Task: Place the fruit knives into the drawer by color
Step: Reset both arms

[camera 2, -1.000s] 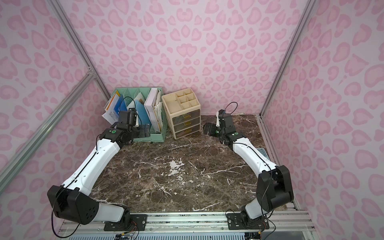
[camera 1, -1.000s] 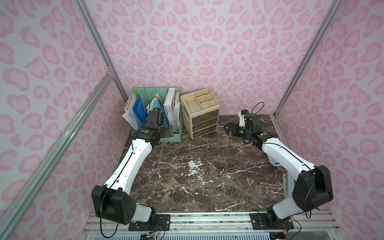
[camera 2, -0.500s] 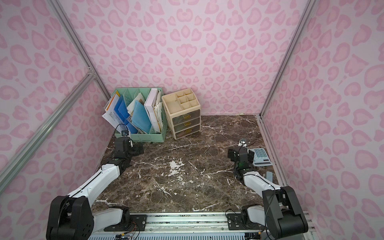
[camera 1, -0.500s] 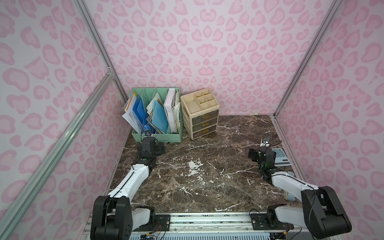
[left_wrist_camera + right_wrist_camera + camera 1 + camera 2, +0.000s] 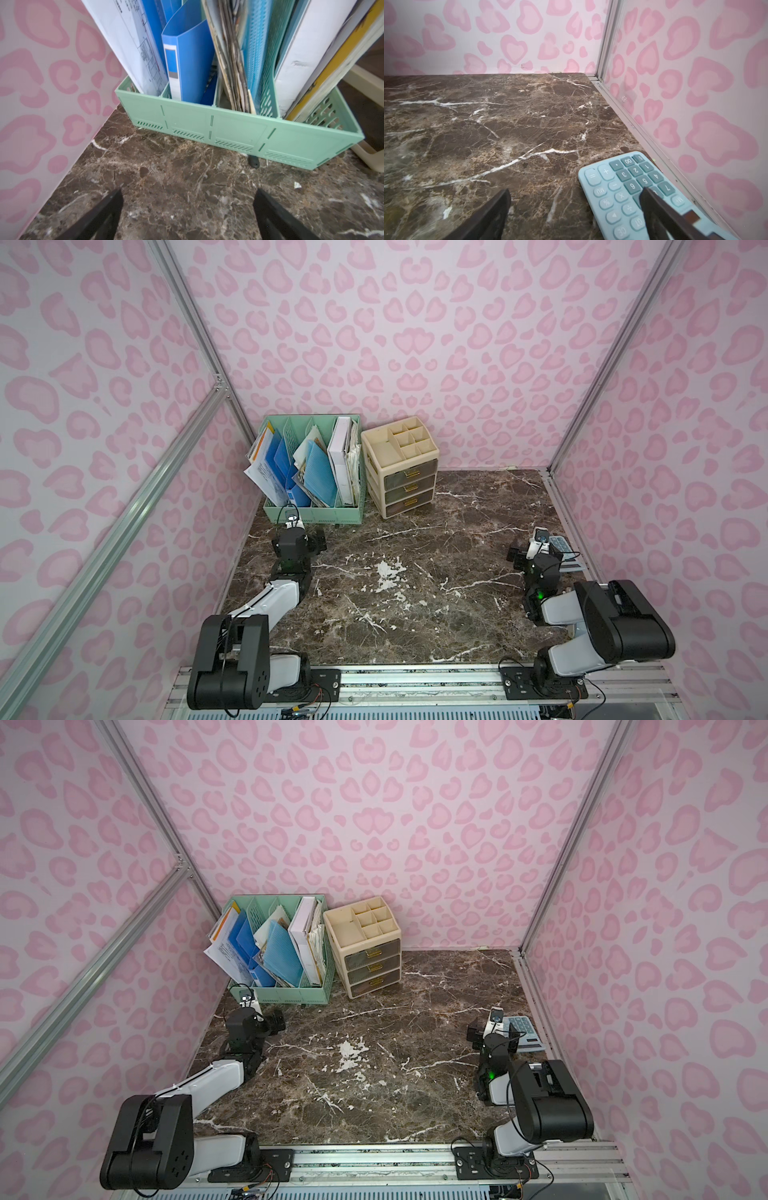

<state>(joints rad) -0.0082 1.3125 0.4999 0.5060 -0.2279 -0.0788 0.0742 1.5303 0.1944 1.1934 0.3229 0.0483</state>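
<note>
**Left arm**: folded low at the left side of the dark marble surface, with the wrist facing the mint green file rack.

**Left jaws:** released and spread wide, with nothing between them, over bare marble in front of the rack.

**Right arm**: folded low at the right edge of the surface.

**Right jaws:** released, spread wide and empty. In the wrist view one finger overlaps the light blue calculator, which lies against the right wall. Whether they touch cannot be told.

**Drawer unit**: cream, at the back of the surface, just beside the rack on its right and set slightly askew. All three drawers are shut, with their gold handles facing forward.

**Fruit knives:** not located in any view. The tinted drawer fronts do not reveal their contents.

**Rack contents:** blue folders, loose papers and a white binder, standing tilted in the slots.

**Other:** a small dark item protrudes from under the rack's front edge. What it is cannot be told.
</note>
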